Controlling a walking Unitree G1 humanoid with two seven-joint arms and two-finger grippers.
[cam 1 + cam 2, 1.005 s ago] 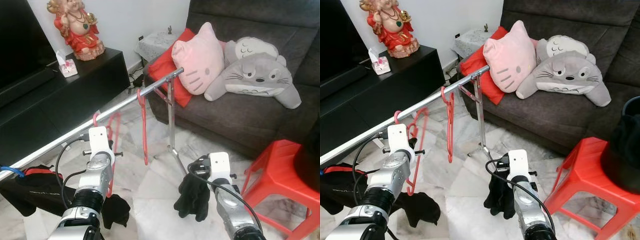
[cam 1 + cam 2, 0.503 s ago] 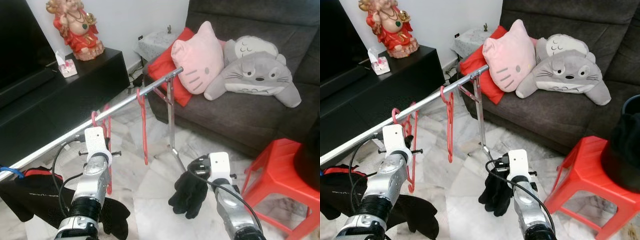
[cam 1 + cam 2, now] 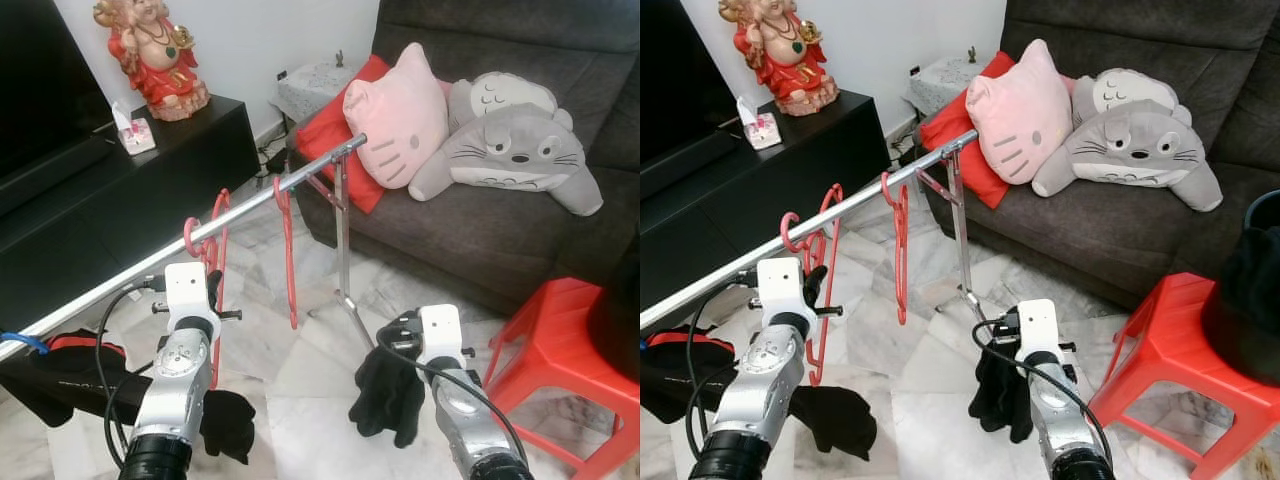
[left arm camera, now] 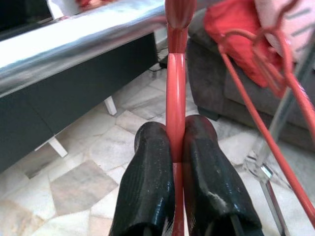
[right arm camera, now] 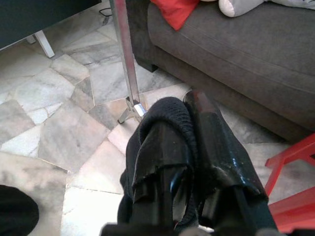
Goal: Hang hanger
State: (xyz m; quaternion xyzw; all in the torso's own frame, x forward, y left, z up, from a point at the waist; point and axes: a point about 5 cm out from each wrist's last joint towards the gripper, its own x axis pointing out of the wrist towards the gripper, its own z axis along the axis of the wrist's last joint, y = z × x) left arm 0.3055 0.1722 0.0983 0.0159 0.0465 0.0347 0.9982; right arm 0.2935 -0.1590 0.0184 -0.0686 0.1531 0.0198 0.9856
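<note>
Since a second ago the red hanger (image 4: 175,105) has swung up beside the rail (image 3: 250,206), hook over it. Light, stiff plastic; left gripper (image 4: 177,147) pinches its stem. Right gripper (image 5: 192,142) clamps dark cloth (image 3: 385,392).

Both arms raised forward, fingers (image 4: 147,172) pinched closed.

Left gripper (image 4: 176,147) clamped on red hanger (image 4: 175,98), its hook over silver rail (image 4: 74,42).
</note>
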